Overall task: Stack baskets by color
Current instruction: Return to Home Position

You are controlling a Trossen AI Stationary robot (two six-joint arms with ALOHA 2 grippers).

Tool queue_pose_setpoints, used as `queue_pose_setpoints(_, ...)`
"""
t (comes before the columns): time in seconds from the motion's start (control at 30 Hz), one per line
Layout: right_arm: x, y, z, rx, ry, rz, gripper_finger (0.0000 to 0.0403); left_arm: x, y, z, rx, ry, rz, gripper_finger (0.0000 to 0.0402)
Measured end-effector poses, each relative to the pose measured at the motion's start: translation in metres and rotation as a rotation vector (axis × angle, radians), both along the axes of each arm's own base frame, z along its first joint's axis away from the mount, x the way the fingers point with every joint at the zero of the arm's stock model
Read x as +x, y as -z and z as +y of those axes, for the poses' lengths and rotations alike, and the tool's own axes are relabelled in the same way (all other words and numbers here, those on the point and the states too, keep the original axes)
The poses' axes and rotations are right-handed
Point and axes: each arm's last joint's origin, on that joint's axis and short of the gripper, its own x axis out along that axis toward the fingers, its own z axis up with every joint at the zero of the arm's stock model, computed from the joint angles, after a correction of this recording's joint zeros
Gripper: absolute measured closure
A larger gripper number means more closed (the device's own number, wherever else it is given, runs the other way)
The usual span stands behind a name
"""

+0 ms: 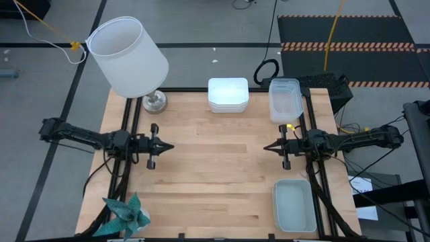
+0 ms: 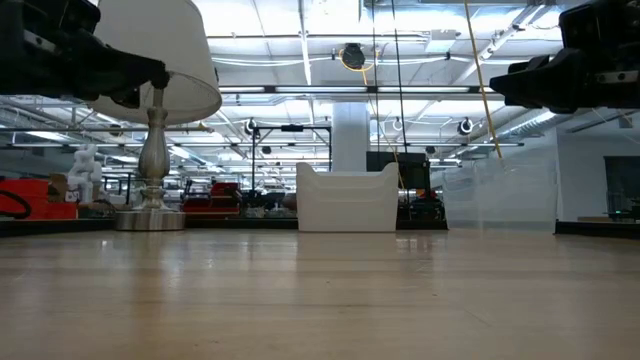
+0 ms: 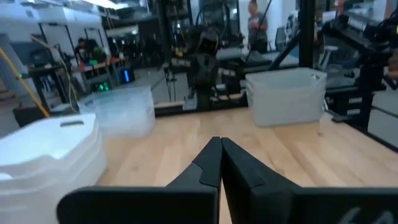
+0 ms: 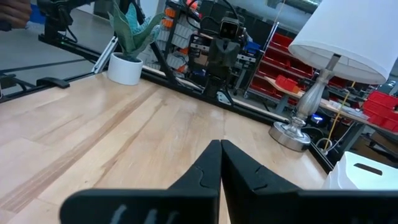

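High view shows three basket stacks on the wooden table [image 1: 201, 181]. The white stack [image 1: 228, 94] sits at the middle of the back edge. Its long axis runs side to side, and its bins are nested inside one another, open side up. The clear stack [image 1: 285, 101] stands just beside it toward the right arm, long axis running front to back. The grey stack [image 1: 293, 205] lies at the front right corner, also lengthwise front to back, well apart from the others. The left gripper [image 1: 168, 146] and right gripper [image 1: 267, 146] hover at mid-table facing each other, well apart, each with fingers pressed together and holding nothing. A lamp [image 1: 127, 54] stands at the back left corner, a teal plant [image 1: 124, 214] at the front left.
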Motion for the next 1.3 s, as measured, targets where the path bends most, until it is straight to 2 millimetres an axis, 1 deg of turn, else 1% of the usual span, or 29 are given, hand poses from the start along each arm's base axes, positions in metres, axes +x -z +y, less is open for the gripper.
queue_pose_setpoints(0.1, 0.0, 0.0, 0.0, 0.0, 0.0, -0.004, 0.0403, -0.003, 0.0, 0.001, 0.0, 0.0, -0.004, 0.0388)
queue_pose_setpoints(0.27, -0.001, -0.002, 0.0, 0.001, 0.0, -0.018, 0.0403, -0.007, 0.002, 0.001, -0.004, 0.0, 0.014, 0.0398)
queue_pose_setpoints(0.4, -0.002, -0.003, 0.0, 0.002, 0.0, -0.032, 0.0403, -0.009, 0.002, 0.001, -0.004, 0.0, 0.013, 0.039)
queue_pose_setpoints(0.5, -0.003, -0.004, 0.0, 0.003, 0.0, -0.04, 0.0403, -0.01, 0.003, 0.002, 0.002, 0.001, 0.028, 0.0391)
queue_pose_setpoints(0.57, -0.003, -0.003, 0.0, 0.002, 0.0, -0.032, 0.0403, -0.012, 0.001, 0.001, 0.002, 0.032, 0.004, 0.0397)
queue_pose_setpoints(0.67, -0.004, -0.003, 0.0, 0.003, 0.0, -0.026, 0.0403, -0.015, -0.002, 0.0, 0.009, 0.075, -0.029, 0.0396)
queue_pose_setpoints(0.93, -0.005, -0.002, 0.0, 0.001, 0.002, -0.013, 0.0403, -0.019, 0.005, 0.002, 0.003, 0.064, 0.04, 0.0397)
queue_pose_setpoints(1.17, -0.008, -0.004, -0.001, 0.007, 0.001, -0.041, 0.0403, -0.021, 0.008, 0.005, -0.007, 0.027, 0.065, 0.0399)
queue_pose_setpoints(1.3, -0.01, -0.003, -0.001, 0.01, 0.001, -0.031, 0.0403, -0.022, 0.009, 0.007, -0.022, 0.009, 0.07, 0.0392)
